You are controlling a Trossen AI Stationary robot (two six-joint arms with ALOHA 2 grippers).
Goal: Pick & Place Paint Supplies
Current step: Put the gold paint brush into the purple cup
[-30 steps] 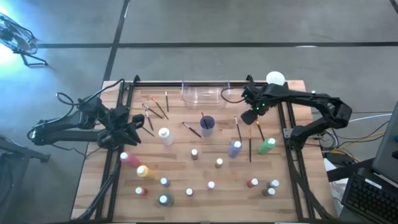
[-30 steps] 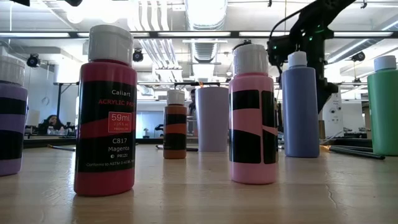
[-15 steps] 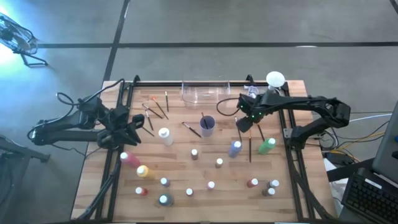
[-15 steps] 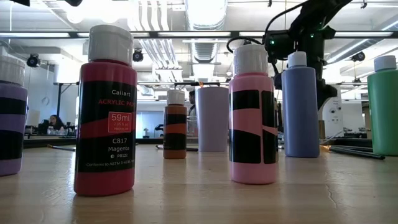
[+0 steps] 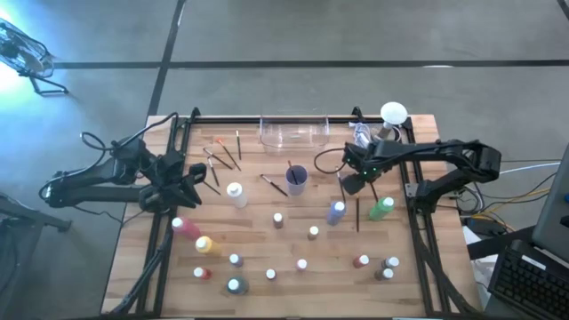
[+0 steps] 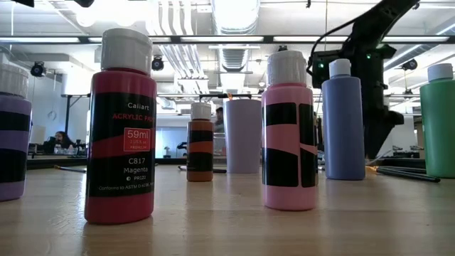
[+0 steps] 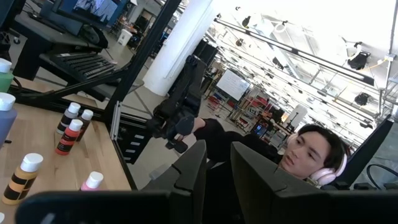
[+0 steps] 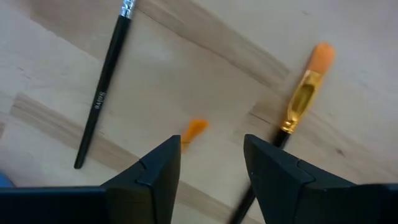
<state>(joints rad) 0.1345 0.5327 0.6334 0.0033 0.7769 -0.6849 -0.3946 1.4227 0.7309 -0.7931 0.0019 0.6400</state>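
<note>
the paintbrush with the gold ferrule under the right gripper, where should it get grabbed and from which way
Grip the paintbrush on its dark handle just behind the gold ferrule, coming straight down from above. It lies flat on the wooden table, so only a top-down pinch across its thin width would likely work. The right gripper hangs open just above it, with a second black brush lying clear to one side.

Overhead room lights [image 6: 234, 14] are blowing out white in the low view, backlighting the bottles [image 6: 119, 128]. A bright glare is flaring at the floor's corner [image 5: 18, 49] in the high view. The table [image 5: 258, 200] is lighting evenly, shadows soft. Ceiling is overexposing in the left wrist view. The brushes [image 8: 102, 93] are showing slightly soft.
</note>
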